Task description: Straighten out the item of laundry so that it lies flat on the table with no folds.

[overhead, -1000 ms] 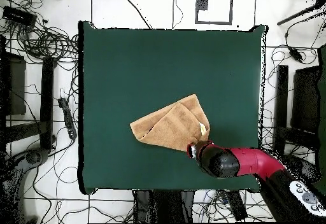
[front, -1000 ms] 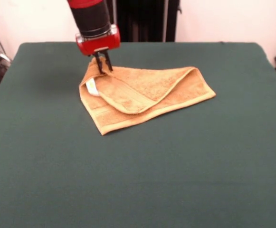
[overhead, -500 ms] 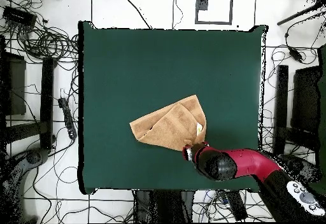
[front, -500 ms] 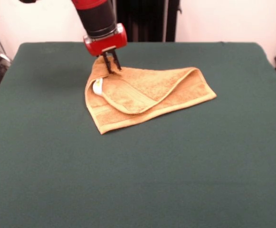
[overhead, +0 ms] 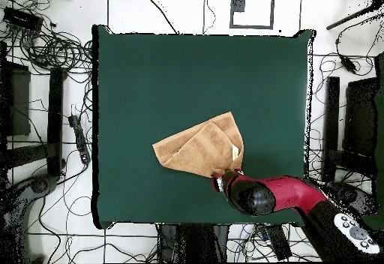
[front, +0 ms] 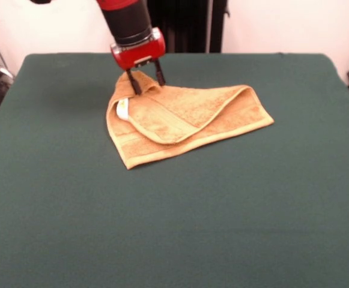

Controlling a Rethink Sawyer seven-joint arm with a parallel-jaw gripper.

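The orange-tan item of laundry (front: 186, 117) lies folded over itself on the green table (front: 174, 222), a rounded top flap resting on a lower layer. Its white label (front: 122, 109) shows at the left fold. My gripper (front: 149, 88) stands open over the towel's far left corner, which is bunched up a little between the spread black fingers (front: 131, 84). Seen from above, the towel (overhead: 201, 148) is a folded wedge, and the gripper (overhead: 219, 178) sits at its edge nearest the robot's base.
Wide green cloth surrounds the towel on all sides in the front view. Cables and dark equipment (overhead: 45, 51) lie on the floor around the table in the overhead view.
The gripper's fingers, pinched together on the towel's raised corner before, have spread apart. The arm shifted slightly right in the front view; the corner has sunk a little.
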